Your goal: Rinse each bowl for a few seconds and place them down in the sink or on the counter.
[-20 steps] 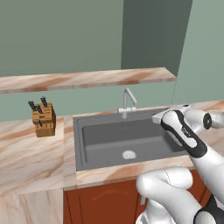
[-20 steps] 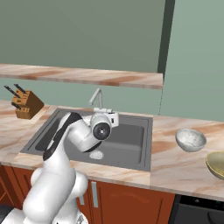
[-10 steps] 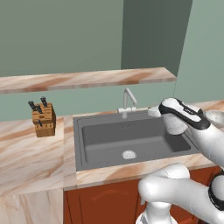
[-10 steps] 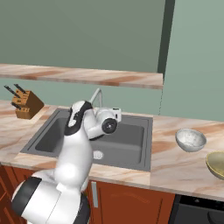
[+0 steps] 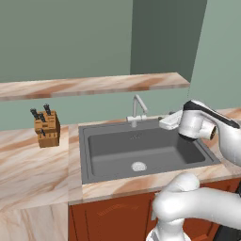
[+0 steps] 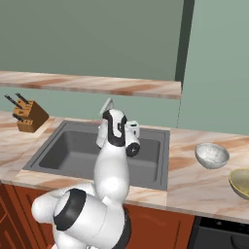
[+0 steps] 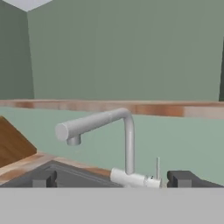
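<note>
The hand [image 7: 112, 178] hangs over the right side of the sink [image 5: 141, 150], aimed at the faucet [image 7: 103, 131] on the back rim. Its two fingertips [image 7: 43, 178] stand wide apart with nothing between them — the faucet's base and thin lever show through the gap.

The basin is bare down to its pale drain [image 5: 138, 166], and its four rims are free. A strip of tabletop [image 6: 194, 180] runs along the front edge above the red-brown cabinets. The arm [image 6: 113, 160] rises across the basin's middle in the right base view.

Both bowls sit on the tabletop to the right of the sink, apart from the hand. The grey bowl [image 6: 212, 155] stands upright, near the basin's right rim, with open marble all round it. The olive bowl [image 6: 240, 182] lies further right and nearer the front edge, cut off by the picture's side. I cannot tell whether either holds anything.

Left of the sink a knife block [image 5: 46, 128] stands by the wall, with broad free tabletop in front — a shelf [image 5: 94, 85] runs above.
</note>
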Controlling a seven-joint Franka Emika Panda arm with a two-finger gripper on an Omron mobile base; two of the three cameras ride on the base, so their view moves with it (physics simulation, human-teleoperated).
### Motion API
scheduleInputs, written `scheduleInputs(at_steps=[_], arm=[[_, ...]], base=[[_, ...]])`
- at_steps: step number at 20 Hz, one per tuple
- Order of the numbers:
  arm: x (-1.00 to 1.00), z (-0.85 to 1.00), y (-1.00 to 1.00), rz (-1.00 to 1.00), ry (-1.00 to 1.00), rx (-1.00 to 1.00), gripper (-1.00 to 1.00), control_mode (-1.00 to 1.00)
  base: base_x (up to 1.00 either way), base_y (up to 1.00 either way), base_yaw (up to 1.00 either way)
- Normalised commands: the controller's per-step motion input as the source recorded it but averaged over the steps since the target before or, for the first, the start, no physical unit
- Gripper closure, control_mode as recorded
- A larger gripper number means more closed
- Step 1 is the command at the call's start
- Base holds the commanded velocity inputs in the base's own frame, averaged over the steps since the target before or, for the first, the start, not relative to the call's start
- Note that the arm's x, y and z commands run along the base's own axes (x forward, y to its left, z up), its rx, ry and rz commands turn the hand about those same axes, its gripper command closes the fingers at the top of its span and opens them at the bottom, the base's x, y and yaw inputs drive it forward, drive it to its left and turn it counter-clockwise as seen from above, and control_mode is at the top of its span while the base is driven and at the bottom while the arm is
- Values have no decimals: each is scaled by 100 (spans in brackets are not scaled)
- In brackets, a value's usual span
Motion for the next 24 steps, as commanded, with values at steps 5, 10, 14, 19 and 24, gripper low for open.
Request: scheduleInputs(at_steps=[5,10,14,19,24], arm=[[28,-4,0,3,-7,0,-100,-100],[30,0,0,0,0,0,-100,-100],[35,0,-2,0,5,1,-100,-100],[30,1,-15,0,5,3,-100,-100],[25,3,-20,0,1,3,-100,-100]], base=[[0,0,0],[0,0,0],[0,0,0],[0,0,0],[0,0,0]])
